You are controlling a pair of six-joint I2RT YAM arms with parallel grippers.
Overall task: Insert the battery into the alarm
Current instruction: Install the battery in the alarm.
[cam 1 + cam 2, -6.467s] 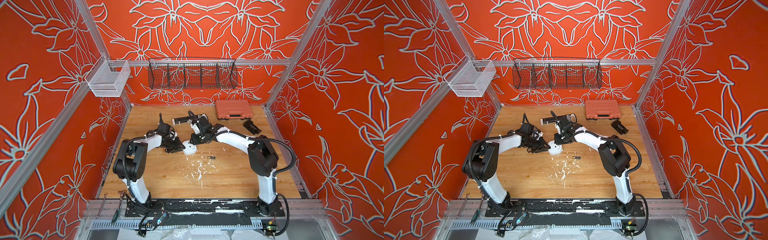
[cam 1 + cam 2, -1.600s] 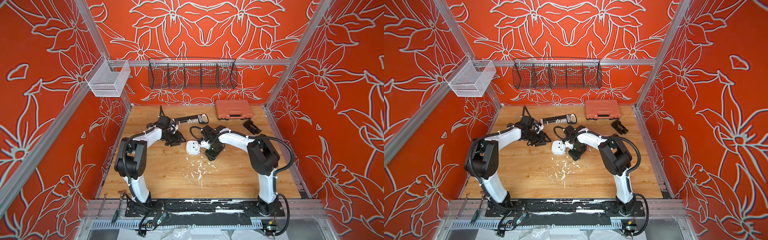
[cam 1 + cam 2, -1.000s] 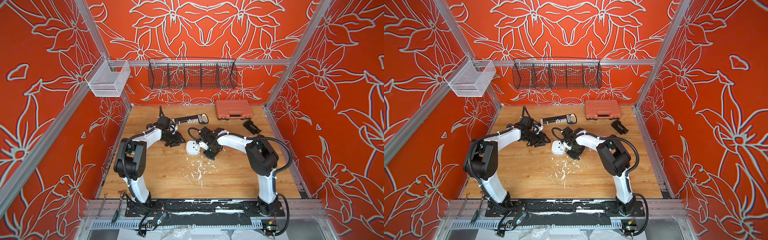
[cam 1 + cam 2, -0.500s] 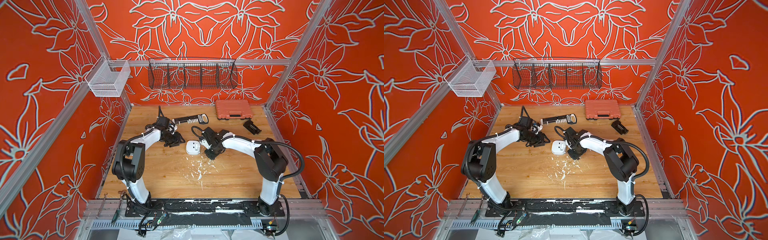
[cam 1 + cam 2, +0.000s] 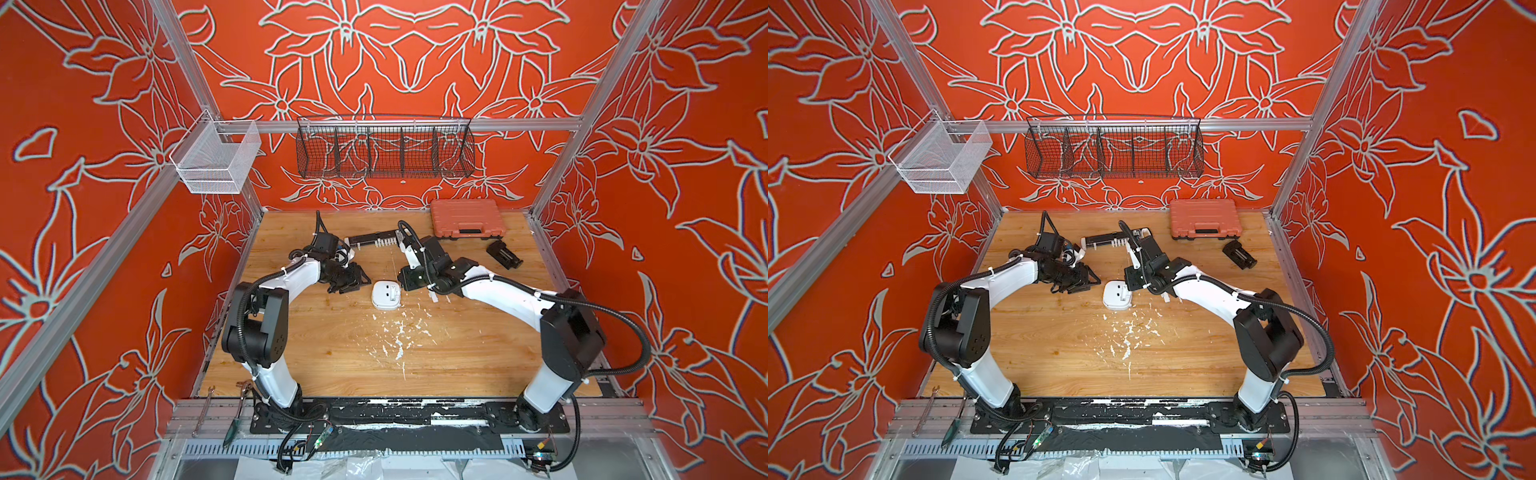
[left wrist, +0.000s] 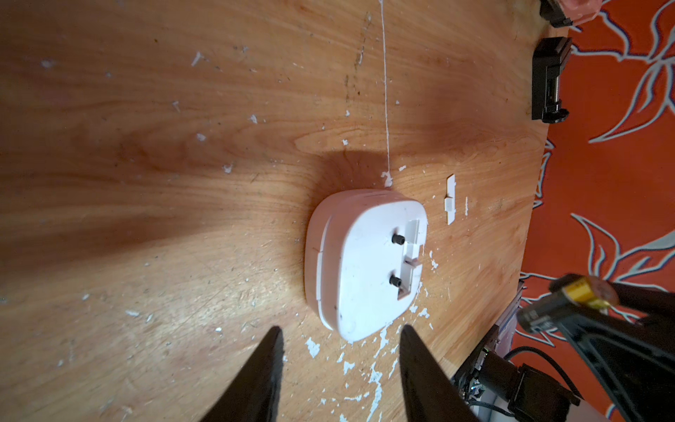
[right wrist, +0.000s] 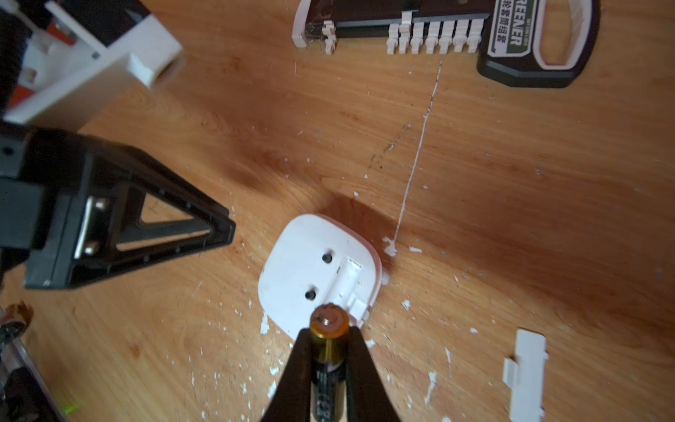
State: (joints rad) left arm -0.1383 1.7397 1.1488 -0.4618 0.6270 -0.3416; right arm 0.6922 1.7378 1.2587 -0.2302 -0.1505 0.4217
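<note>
The right gripper (image 7: 328, 331) clamps the battery (image 7: 327, 352) near the alarm (image 7: 303, 270). The left gripper (image 6: 340, 329) gapes empty, so a skewed push into the slot (image 7: 345, 279) could skid it

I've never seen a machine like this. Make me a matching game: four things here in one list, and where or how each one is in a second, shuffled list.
Things:
1. battery
2. alarm
3. orange case
4. left hand

Place or state:
A. open, holding nothing
B. lying back up on the table, slot uncovered
C. pinched in the right hand
D. shut, at the table's far side

Pairs: 1-C, 2-B, 3-D, 4-A
</note>
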